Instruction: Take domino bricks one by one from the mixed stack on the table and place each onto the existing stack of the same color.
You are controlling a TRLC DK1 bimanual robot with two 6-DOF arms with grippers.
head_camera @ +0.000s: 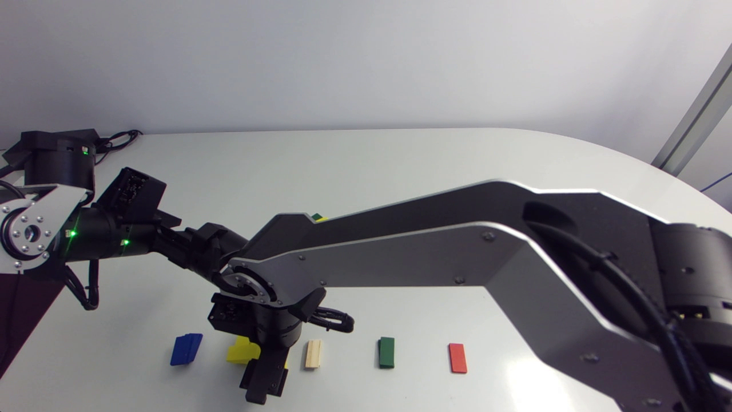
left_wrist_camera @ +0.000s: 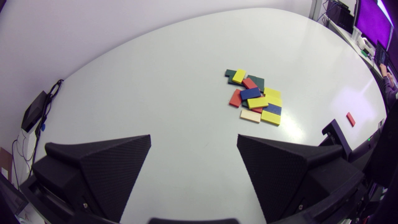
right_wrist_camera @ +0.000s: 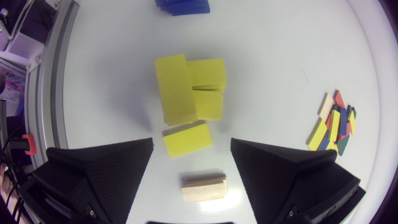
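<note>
No readable text, label, number or sign shows on the bricks, arms or table.

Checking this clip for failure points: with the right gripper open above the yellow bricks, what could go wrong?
The yellow bricks lie askew, not squared into one stack, so another brick may slide off. The open right gripper hangs over them and the wooden stack, so a descent could knock either.

Head camera overlooks all; left wrist looks across, right down, sharing mixed stack (left_wrist_camera: 255, 96).
</note>
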